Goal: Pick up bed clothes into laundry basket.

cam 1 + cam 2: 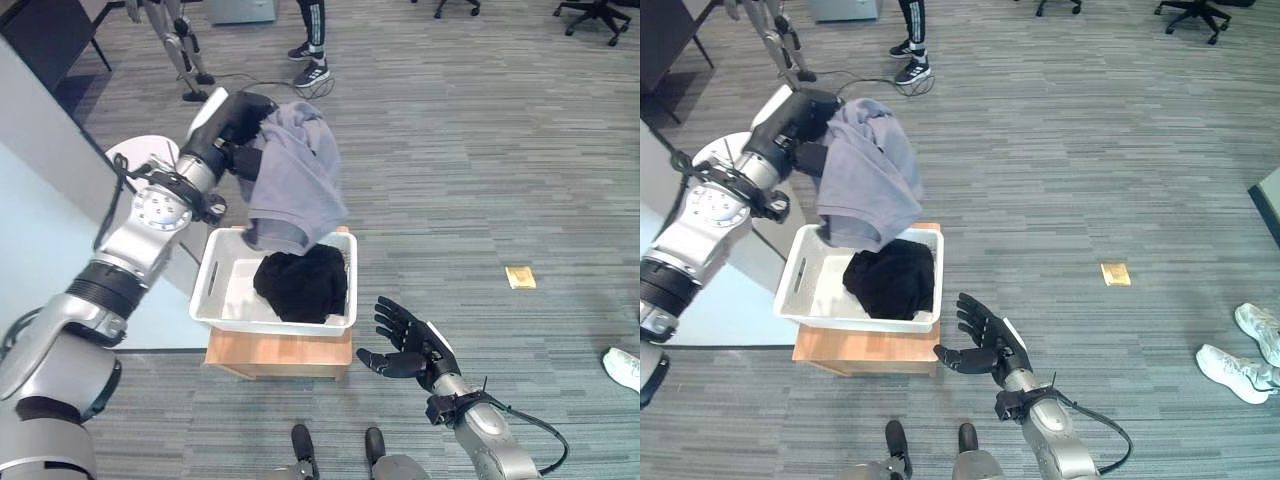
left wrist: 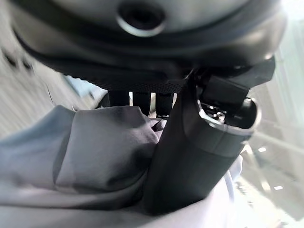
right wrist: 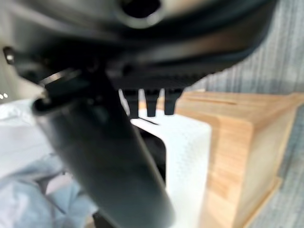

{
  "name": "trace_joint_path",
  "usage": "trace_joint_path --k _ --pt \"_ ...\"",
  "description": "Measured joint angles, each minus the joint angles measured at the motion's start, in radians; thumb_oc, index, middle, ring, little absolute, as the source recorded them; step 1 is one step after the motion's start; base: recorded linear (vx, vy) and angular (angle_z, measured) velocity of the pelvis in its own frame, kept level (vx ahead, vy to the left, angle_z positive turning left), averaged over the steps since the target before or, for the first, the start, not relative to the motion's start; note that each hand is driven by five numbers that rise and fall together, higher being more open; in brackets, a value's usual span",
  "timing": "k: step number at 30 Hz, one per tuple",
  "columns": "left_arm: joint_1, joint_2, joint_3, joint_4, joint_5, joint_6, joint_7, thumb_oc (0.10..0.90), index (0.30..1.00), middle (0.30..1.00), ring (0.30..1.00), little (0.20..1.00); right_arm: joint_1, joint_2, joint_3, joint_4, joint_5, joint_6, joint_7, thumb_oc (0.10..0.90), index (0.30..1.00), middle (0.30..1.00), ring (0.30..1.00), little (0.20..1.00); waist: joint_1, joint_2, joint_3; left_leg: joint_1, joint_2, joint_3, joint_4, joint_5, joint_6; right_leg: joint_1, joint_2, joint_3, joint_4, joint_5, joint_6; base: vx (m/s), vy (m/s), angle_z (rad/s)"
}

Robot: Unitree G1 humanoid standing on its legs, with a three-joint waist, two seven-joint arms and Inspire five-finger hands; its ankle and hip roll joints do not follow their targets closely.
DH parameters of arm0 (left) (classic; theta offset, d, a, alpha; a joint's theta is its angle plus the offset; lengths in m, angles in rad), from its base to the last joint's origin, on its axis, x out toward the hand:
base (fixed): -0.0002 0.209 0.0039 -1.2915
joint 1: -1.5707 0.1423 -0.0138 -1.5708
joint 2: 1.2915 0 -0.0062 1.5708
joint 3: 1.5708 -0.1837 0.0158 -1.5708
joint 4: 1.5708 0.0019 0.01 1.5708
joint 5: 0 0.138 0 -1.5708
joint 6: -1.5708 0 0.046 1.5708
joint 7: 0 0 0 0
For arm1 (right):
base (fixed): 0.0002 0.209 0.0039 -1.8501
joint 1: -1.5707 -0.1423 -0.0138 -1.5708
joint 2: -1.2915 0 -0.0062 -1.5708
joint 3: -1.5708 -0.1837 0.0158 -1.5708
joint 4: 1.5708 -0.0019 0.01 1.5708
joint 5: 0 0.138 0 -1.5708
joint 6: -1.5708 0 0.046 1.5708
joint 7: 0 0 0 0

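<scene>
We see two clothes: our left hand [image 1: 243, 128] clamps one grey garment [image 1: 292, 180], hanging lengthwise down over the white basket [image 1: 216, 270]. One black garment [image 1: 302, 283] lies inside. Our right hand [image 1: 412, 347] has fingers spread apart.

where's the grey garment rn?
In the left eye view the grey garment hangs from the left hand, on the robot's left, its lower end dipping into the white laundry basket above the black clothing.

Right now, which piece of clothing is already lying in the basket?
The black garment, bunched inside the white plastic laundry basket. The grey garment hangs above it, gripped by the left hand.
</scene>
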Motion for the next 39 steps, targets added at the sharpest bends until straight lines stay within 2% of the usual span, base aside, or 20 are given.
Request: trace_joint_path --k 7,16,22,23,26,29,32,33,34,35,39 --pt "0.001 0.003 -0.003 0.012 0.097 0.000 0.000 0.400 0.300 0.300 0.300 0.300 0.004 -0.023 -0.030 0.000 -0.013 0.000 0.000 0.800 0.900 0.900 0.900 0.900 0.009 -0.006 -0.001 -0.047 -0.001 0.002 -0.003 -0.003 -0.006 -0.049 -0.002 0.009 0.000 0.023 0.018 -0.02 0.007 -0.02" --pt "0.006 -0.055 -0.025 0.111 0.142 0.001 0.004 0.400 0.300 0.300 0.300 0.300 -0.022 -0.027 0.027 -0.001 -0.032 -0.001 0.001 0.800 0.900 0.900 0.900 0.900 0.007 -0.029 0.001 -0.064 0.000 0.003 0.001 0.009 0.009 -0.068 0.000 0.007 0.000 0.024 0.018 -0.03 0.003 0.00" --pt "0.006 -0.073 -0.028 0.184 0.160 0.003 0.020 0.400 0.300 0.300 0.300 0.300 -0.042 -0.033 0.054 -0.003 -0.032 -0.003 0.000 0.800 0.900 0.900 0.900 0.900 0.000 -0.063 0.013 -0.079 0.004 0.010 0.001 0.009 0.008 -0.086 0.003 0.011 0.000 0.024 0.018 -0.03 -0.001 -0.04" --pt "0.007 -0.078 -0.027 0.203 0.160 0.004 0.020 0.400 0.300 0.300 0.300 0.300 -0.042 -0.035 0.057 -0.003 -0.032 -0.002 0.000 0.800 0.900 0.900 0.900 0.900 0.003 -0.077 0.021 -0.082 0.007 0.014 0.001 0.009 0.008 -0.091 0.006 0.019 0.000 0.025 0.018 -0.02 -0.003 -0.08" --pt "0.017 -0.079 -0.016 0.217 0.159 0.018 0.022 0.400 0.300 0.300 0.300 0.300 -0.043 -0.036 0.057 -0.003 -0.032 -0.004 0.000 0.800 0.900 0.900 0.900 0.900 0.013 -0.098 0.031 -0.089 0.012 0.025 0.001 0.009 0.008 -0.103 0.010 0.031 0.000 0.026 0.017 -0.03 0.001 -0.11" --pt "0.050 -0.086 0.006 0.217 0.160 0.024 0.026 0.400 0.300 0.300 0.300 0.300 -0.046 -0.036 0.058 -0.003 -0.032 -0.004 0.000 0.800 0.900 0.900 0.900 0.900 0.013 -0.112 0.040 -0.093 0.016 0.026 0.001 0.009 0.008 -0.107 0.015 0.031 0.000 0.027 0.017 0.00 0.003 -0.02" --pt "0.091 -0.112 0.017 0.216 0.162 0.025 0.042 0.400 0.300 0.300 0.300 0.300 -0.060 -0.037 0.063 -0.003 -0.032 -0.004 -0.002 0.800 0.900 0.900 0.900 0.900 0.014 -0.114 0.042 -0.101 0.017 0.027 0.001 0.009 0.008 -0.115 0.015 0.032 0.000 0.027 0.017 0.00 0.000 0.00" --pt "0.105 -0.127 0.026 0.216 0.163 0.028 0.045 0.759 0.839 0.839 0.839 0.839 -0.064 -0.037 0.066 -0.003 -0.032 -0.004 -0.002 0.800 0.900 0.900 0.900 0.900 0.014 -0.113 0.042 -0.103 0.017 0.027 0.001 0.009 0.008 -0.117 0.015 0.032 0.000 0.027 0.017 0.00 0.000 0.00" --pt "0.113 -0.135 0.029 0.216 0.163 0.031 0.045 0.759 0.839 0.839 0.839 0.839 -0.066 -0.036 0.068 -0.003 -0.032 -0.004 -0.002 0.800 0.900 0.900 0.900 0.900 0.014 -0.114 0.043 -0.103 0.017 0.027 0.001 0.009 0.008 -0.117 0.015 0.032 0.000 0.027 0.017 0.00 0.000 0.00" --pt "0.132 -0.148 0.028 0.214 0.173 0.042 0.042 0.800 0.900 0.900 0.900 0.900 -0.081 -0.036 0.076 -0.003 -0.032 -0.004 -0.002 0.800 0.900 0.900 0.900 0.900 0.014 -0.117 0.049 -0.103 0.017 0.027 0.001 0.009 0.008 -0.118 0.015 0.032 0.000 0.027 0.017 0.00 0.000 0.00" --pt "0.167 -0.174 0.028 0.199 0.211 0.049 0.035 0.800 0.900 0.900 0.900 0.900 -0.097 -0.036 0.079 -0.004 -0.033 -0.004 -0.002 0.800 0.900 0.900 0.900 0.900 0.016 -0.113 0.071 -0.104 0.016 0.027 0.001 0.009 0.008 -0.119 0.015 0.032 0.000 0.027 0.017 0.00 0.000 0.00"
